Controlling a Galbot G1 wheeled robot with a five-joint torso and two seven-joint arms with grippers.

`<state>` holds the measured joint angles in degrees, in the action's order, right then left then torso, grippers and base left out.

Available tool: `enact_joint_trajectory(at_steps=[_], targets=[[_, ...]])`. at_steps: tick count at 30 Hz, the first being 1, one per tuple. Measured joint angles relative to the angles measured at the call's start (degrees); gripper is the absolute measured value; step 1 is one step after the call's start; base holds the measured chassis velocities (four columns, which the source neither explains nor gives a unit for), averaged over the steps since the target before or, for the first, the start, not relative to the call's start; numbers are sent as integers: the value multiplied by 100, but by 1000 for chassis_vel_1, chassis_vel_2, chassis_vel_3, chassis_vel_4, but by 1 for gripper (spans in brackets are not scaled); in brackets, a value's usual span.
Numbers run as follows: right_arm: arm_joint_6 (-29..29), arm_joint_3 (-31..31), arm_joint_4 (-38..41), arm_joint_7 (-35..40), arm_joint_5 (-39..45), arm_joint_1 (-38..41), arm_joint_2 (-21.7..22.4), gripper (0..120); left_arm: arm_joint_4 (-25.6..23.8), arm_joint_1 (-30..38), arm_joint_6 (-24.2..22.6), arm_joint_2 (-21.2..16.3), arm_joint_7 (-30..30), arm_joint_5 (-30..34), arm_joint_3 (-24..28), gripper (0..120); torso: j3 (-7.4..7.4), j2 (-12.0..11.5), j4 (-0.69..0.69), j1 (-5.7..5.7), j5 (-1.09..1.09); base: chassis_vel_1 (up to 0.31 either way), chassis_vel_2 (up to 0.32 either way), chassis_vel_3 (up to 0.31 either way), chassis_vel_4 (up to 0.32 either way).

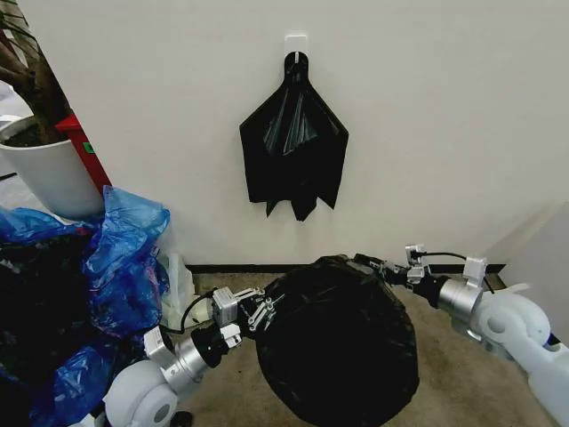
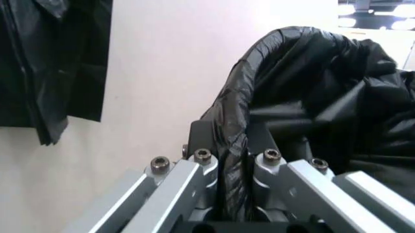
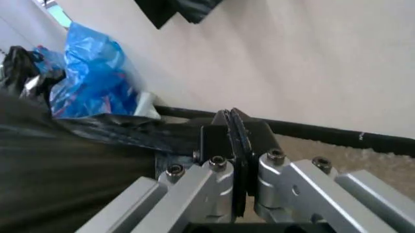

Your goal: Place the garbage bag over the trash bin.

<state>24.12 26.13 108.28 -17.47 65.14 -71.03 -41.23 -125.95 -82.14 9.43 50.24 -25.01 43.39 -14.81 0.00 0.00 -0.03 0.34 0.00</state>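
garbage bag pinched by left gripper and right gripper, blue bags beside

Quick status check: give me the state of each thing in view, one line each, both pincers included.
Garbage bag: opened out, ballooned, held at two opposite edges above the floor.
Left pincer: shut on the bag's edge.
Right pincer: shut on the bag's far edge.
Black bundle: hanging from a wall hook.
Blue bags: crumpled in a heap by the plant pot.

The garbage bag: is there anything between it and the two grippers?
No. The left gripper and right gripper each pinch an edge of the garbage bag directly; both wrist views show film clamped between the fingers.
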Motion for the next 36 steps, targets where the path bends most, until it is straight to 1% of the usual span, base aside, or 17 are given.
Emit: enact_joint_trajectory(at_steps=[5, 9, 10, 12, 14, 15, 16, 17, 19, 20, 23, 27, 28, 30, 33, 34, 36], targets=[[-128, -7, -209, -42, -90, -37, -9, 0, -105, -38, -44, 23, 3, 90, -1, 4, 0, 0, 3, 0, 0, 0, 0, 0, 0], [-205, 45, -243, -95, -142, -118, 10, 0, -139, -79, -100, 54, 70, 133, 2, 4, 0, 0, 1, 0, 1, 0, 0, 0, 0], [-232, 83, -216, -107, -157, -149, 33, 6, -139, -87, -124, 71, 152, 171, 2, 4, 0, 0, 1, 0, 1, 0, 0, 0, 0], [-248, 102, -191, -101, -160, -162, 45, 10, -126, -87, -136, 84, 192, 191, 3, 4, 0, 0, 1, 0, -2, 0, 0, 0, 0], [-281, 152, -78, -45, -155, -197, 81, 19, -55, -83, -172, 112, 318, 255, 9, 4, 0, 0, 1, 0, 0, 0, 0, 0, 0], [-285, 156, -67, -39, -154, -201, 84, 19, -44, -80, -174, 115, 334, 264, 10, 4, 0, 0, 1, 0, 0, 0, 0, 0, 0], [-317, 207, 14, 6, -134, -220, 115, 26, 15, -69, -181, 129, 387, 290, 11, 4, 0, 0, 1, 0, 0, 0, 0, 0, 0], [-323, 226, 35, 14, -123, -223, 125, 28, 41, -68, -184, 132, 397, 292, 8, 4, 0, 0, 1, 0, 0, 0, 0, 0, 0], [-335, 339, 154, 56, -30, -235, 188, 40, 155, -85, -195, 138, 398, 292, -13, 4, 0, 0, 1, 0, -1, 0, 0, 0, 0], [-335, 339, 154, 56, -30, -235, 188, 40, 155, -85, -195, 138, 398, 292, -13, 4, 0, 0, 1, 0, -1, 0, 0, 0, 0], [-335, 408, 210, 69, 65, -269, 261, 50, 184, -106, -221, 149, 395, 335, -25, 4, 0, 0, 2, 0, -2, 0, 0, 0, 0], [-349, 543, 174, 75, 118, -338, 319, 68, 298, -104, -268, 160, 411, 396, -83, 4, 0, 0, 1, 0, 1, 0, 0, 0, 0], [-349, 543, 174, 75, 118, -338, 319, 68, 298, -104, -268, 160, 411, 396, -83, 4, 0, 0, 1, 0, 1, 0, 0, 0, 0], [-352, 598, 144, 41, 192, -388, 372, 75, 332, -115, -270, 156, 384, 409, -124, 4, 0, 0, 1, 0, 0, 0, 0, 0, 0], [-352, 655, -107, -394, 245, -420, 475, 86, 323, -144, -271, 148, 306, 428, -176, 4, 0, 0, 2, 0, -1, 0, 0, 0, 0], [-353, 684, -322, -758, 192, -397, 508, 93, 318, -148, -273, 146, 272, 419, -211, 4, 0, 0, 1, 0, 1, 0, 0, 0, 0], [-355, 709, -377, -868, 167, -395, 521, 95, 322, -147, -273, 146, 276, 410, -232, 4, 0, 0, 0, 0, 3, 0, 0, 0, 0]])
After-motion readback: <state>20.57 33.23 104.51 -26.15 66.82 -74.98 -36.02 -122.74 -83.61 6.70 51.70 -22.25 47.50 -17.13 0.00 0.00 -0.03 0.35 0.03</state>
